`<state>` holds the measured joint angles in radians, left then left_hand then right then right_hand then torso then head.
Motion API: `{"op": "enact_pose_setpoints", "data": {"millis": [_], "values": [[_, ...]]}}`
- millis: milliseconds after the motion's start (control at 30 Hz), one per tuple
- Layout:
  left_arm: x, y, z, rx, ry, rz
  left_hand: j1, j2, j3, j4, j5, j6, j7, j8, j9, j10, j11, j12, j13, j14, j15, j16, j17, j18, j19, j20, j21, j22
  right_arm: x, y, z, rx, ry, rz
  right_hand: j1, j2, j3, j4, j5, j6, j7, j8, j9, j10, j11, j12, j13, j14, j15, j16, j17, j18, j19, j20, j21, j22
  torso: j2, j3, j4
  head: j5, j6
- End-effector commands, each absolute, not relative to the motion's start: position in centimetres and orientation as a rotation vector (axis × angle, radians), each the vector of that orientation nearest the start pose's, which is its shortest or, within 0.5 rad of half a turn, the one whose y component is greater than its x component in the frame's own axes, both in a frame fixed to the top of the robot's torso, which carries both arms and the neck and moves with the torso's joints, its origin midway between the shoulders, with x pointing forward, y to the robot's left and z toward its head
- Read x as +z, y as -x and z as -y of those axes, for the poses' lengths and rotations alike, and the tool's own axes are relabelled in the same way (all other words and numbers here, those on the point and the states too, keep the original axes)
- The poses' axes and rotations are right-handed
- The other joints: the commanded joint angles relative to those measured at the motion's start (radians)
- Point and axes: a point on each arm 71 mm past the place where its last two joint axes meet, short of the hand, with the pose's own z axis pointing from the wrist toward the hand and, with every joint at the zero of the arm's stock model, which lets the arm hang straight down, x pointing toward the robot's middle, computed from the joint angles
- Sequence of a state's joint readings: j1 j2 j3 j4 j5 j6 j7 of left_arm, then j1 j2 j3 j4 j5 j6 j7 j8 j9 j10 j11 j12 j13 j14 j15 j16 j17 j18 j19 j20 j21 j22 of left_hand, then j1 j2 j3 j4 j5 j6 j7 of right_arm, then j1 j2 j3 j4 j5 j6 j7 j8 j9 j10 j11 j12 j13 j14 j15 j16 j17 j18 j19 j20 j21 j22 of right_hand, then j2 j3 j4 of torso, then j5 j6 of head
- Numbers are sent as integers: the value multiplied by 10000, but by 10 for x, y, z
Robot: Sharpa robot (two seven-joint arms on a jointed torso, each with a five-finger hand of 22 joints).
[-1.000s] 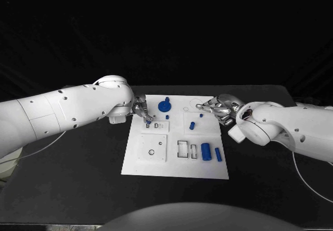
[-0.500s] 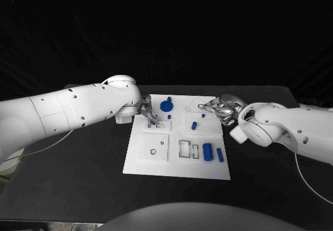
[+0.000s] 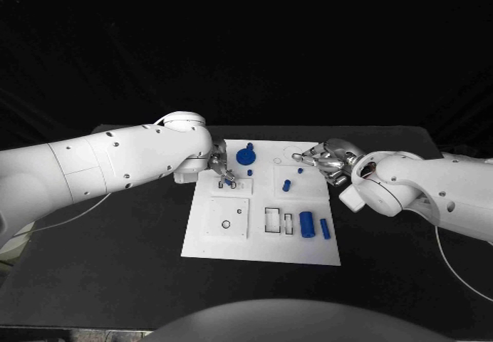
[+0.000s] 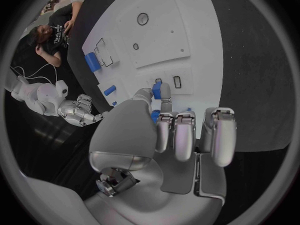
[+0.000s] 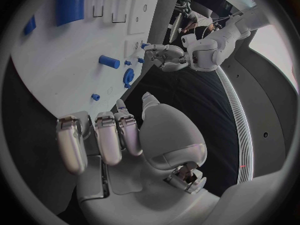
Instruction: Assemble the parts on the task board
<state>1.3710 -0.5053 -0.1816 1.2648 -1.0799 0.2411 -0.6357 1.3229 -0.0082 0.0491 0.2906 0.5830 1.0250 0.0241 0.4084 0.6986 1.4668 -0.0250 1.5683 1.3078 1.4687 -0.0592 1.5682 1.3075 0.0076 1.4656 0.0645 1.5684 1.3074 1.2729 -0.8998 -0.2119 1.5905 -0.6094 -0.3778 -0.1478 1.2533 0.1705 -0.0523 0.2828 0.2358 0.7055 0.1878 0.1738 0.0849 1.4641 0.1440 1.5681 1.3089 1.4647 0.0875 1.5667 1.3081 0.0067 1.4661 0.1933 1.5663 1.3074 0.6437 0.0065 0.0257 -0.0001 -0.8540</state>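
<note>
Black table lies under your white board, which carries blue pieces including a round knob near its far edge and a cylinder toward its near right. Your left hand pinches a small blue piece between thumb and fingertip over the board's far left slots. Your right hand hovers at the far right edge, fingers curled in, seemingly holding nothing.

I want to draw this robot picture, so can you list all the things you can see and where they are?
Table: one, black, under everything.
Task board: one, white, middle of the table.
Round part: one, blue, far end of the board.
Big cylinder: one, blue, near right of the board.
Thin peg: one, blue, beside the big cylinder.
Short peg: one, blue, board's middle.
Small part: one, blue, pinched by the left hand.
Left hand: silver, over the board's far left.
Right hand: silver, holds nothing, at the board's far right edge.
</note>
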Motion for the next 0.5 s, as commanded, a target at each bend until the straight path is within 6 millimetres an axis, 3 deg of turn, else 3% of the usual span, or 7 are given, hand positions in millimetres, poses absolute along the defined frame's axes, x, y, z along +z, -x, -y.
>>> {"op": "enact_pose_setpoints", "data": {"millis": [33, 500], "values": [[-204, -526, -127, -1734, -477, -23539, -36, 57, 73, 11, 45, 47, 20, -27, 16, 1040, -25, 25, 2630, 1021, -37, 26, 2633, -76, 1052, -36, 24, 2634, -222, -462, 226, 8663, -6990, -19332, 26, 51, -8, 25, 59, -22, 342, 40, 11, 1066, 78, 27, 2619, 1061, 68, 41, 2627, -67, 1047, 87, 45, 2634, -3, 1, -5, -9, -9], [-207, -527, -122, -1789, -569, -23580, 45, 64, 166, -7, 46, 62, 14, -56, 40, 1040, -30, 25, 2630, 1021, -38, 26, 2633, -76, 1052, -32, 24, 2634, -222, -462, 225, 8683, -6986, -19318, 38, 59, -11, 24, 82, -20, 349, 48, 12, 1066, 82, 27, 2619, 1061, 72, 41, 2627, -67, 1047, 90, 45, 2634, 7, -6, -12, -44, -8]]}}
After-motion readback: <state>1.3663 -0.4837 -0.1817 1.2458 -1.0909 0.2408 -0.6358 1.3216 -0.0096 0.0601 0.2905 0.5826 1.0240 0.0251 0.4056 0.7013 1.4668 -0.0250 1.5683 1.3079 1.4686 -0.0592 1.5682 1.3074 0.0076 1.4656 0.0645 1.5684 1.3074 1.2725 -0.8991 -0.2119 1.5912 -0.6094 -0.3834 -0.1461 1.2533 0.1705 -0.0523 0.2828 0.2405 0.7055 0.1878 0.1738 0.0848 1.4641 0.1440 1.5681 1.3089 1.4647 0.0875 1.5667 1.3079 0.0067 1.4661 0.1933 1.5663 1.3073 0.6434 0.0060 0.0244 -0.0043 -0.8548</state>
